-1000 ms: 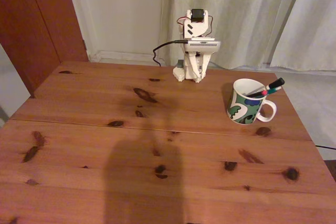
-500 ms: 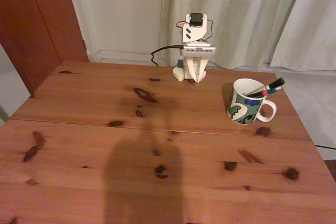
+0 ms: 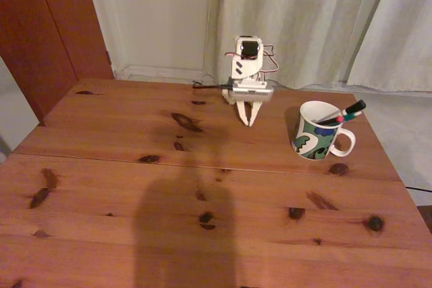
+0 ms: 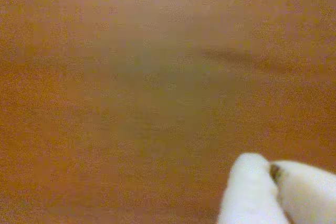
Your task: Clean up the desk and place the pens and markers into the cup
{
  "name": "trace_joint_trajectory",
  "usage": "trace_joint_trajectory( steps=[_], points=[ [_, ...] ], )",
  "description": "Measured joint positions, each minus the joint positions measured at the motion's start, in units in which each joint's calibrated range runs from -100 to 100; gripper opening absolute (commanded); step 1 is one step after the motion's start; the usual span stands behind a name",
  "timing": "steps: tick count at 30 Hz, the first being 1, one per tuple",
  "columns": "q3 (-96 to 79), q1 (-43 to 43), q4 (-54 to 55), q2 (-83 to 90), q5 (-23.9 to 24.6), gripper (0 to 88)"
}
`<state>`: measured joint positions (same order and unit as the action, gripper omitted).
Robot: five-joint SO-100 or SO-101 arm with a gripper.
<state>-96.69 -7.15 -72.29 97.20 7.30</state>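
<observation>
- The cup [image 3: 318,131], a white mug with green, blue and black swirls, stands upright on the desk [image 3: 202,187] at the right in the fixed view, handle to the right.
- Inside it, the pens and markers [image 3: 343,113] lean over the right rim; a black end and a red tip show.
- The gripper [image 3: 248,123] points down at the desk's far edge, left of the cup and apart from it, fingertips together and holding nothing; the wrist view [image 4: 270,174] shows the same.

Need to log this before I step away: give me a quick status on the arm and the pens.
Tool shut, empty, tips pointing down at the desk. Pens and markers in the cup, ends poking over the rim. Nothing in the way.
</observation>
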Motion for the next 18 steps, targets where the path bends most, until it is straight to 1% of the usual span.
trace_joint_trajectory(
  steps=[4,9,18],
  points=[
    [-1.9,0.3,-0.2,0.0,0.0,0.7],
    [-2.3,0.1,-3.0,0.4,0.0,1.1],
    [-2.3,0.1,-3.2,0.4,0.0,1.1]
  ],
)
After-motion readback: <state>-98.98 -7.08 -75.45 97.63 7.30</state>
